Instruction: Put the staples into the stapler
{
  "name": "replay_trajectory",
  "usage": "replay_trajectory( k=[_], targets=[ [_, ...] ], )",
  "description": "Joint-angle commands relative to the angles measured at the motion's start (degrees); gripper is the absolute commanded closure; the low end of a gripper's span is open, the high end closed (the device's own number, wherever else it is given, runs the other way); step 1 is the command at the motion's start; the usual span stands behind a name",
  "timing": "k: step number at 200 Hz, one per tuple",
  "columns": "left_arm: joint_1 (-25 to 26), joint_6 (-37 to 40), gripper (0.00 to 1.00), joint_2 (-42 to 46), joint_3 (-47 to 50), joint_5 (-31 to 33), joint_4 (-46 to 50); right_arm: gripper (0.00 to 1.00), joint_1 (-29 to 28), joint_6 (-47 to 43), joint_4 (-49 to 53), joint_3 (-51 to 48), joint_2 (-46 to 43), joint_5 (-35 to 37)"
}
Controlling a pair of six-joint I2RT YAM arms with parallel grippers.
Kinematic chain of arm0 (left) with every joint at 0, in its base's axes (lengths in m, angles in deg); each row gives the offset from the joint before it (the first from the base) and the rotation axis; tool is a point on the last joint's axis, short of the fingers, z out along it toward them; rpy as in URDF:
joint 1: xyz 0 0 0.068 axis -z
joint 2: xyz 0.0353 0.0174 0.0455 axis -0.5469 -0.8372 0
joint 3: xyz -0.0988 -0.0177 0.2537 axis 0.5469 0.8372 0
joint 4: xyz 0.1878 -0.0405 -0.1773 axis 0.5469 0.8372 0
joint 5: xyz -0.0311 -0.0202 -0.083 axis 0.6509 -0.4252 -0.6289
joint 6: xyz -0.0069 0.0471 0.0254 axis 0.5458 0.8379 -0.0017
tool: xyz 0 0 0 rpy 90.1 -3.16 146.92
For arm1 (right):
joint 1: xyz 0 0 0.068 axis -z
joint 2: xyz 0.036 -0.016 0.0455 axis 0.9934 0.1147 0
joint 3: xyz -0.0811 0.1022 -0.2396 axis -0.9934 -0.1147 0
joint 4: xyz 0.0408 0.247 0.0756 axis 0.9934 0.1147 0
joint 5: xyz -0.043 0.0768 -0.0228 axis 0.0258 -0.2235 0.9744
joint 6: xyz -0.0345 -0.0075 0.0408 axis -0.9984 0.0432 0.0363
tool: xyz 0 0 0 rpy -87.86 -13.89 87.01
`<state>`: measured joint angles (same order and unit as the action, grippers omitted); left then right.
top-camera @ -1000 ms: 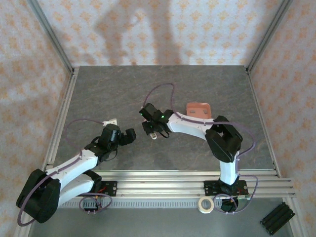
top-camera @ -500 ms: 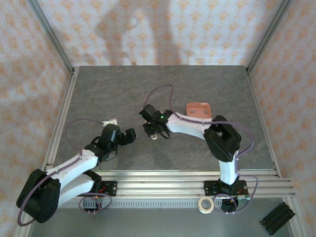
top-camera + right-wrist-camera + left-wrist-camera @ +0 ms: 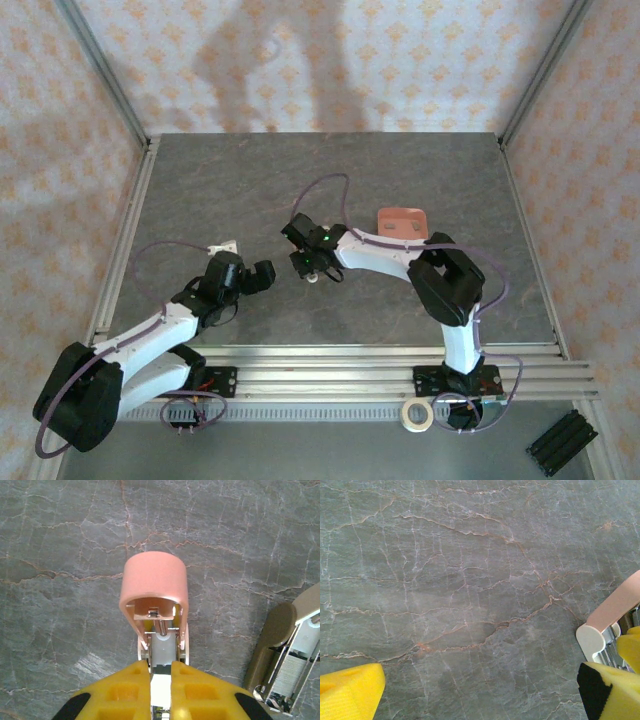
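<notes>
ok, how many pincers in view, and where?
2. Left pincer: left of centre, open above the grey tabletop. Right pincer: just right of it, shut on the pale pink stapler. Nothing suggests a hidden one.

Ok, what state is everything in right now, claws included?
left claw: open, holding nothing.
right claw: shut on the stapler.
stapler: gripped at one end, pink lid looks swung open.
staples: likely the ribbed silvery strip right of the stapler; loaded or loose, cannot tell.
pink tray: lying flat, contents too small to tell.
tape roll: lying flat.
</notes>
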<state>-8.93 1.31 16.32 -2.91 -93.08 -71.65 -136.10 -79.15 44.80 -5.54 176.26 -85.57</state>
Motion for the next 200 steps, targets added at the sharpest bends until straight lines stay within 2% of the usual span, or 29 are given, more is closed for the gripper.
replay_trajectory(
  k=[1,85,200],
  targets=[
    [-0.58,-0.04,0.0,0.67,0.13,0.28,-0.67,0.88,0.22,-0.38,1.67,-0.1,0.76,2.07],
    [-0.52,-0.04,0.0,0.76,0.31,0.3,-0.61,0.88,0.26,-0.75,2.81,-0.9,0.79,3.43],
    [-0.51,-0.39,0.0,0.76,0.75,0.02,-1.14,0.88,-0.47,3.31,-0.37,-3.07,-0.35,-3.22]
  ],
)
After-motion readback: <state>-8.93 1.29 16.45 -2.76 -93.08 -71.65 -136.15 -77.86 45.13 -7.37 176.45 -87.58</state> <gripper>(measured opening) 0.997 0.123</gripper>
